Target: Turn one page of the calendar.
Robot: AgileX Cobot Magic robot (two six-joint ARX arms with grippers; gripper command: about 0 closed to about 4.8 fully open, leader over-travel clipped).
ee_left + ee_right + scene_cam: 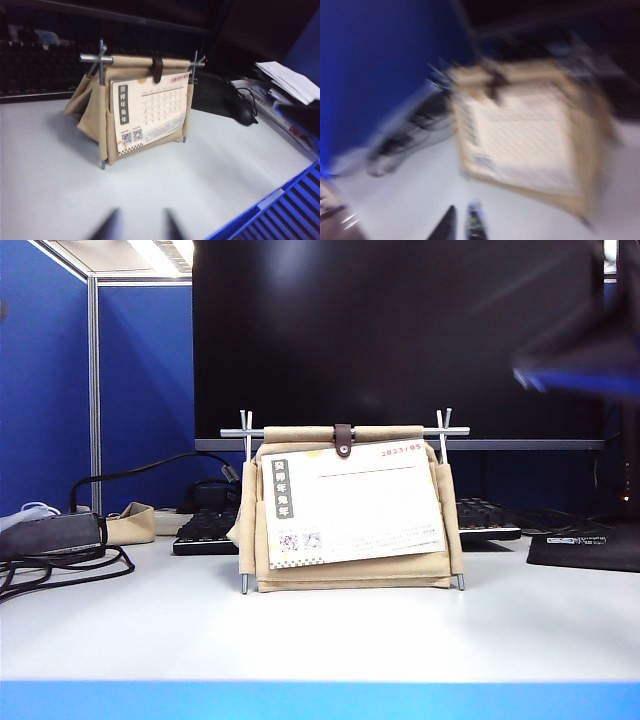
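Note:
The calendar (350, 575) stands in the middle of the white table: a beige canvas pouch on a thin metal rod frame, with a brown leather strap (343, 439) at the top. Its front page (360, 505) is a white sheet with a grey label strip, QR codes and red print, lying slightly askew. In the left wrist view, the calendar (92, 117) and page (155, 110) are well beyond my left gripper (141, 225), which is open and empty. My right gripper (462, 222) is shut, empty, short of the blurred calendar (530, 140). The right arm (575, 365) hangs blurred at the upper right.
A black monitor (400, 330) rises right behind the calendar, with a keyboard (205, 530) beneath it. Cables (60, 560) lie at the left. A mouse (245, 115) and papers (290, 82) lie at the right. A blue strip (320, 700) marks the table's front edge.

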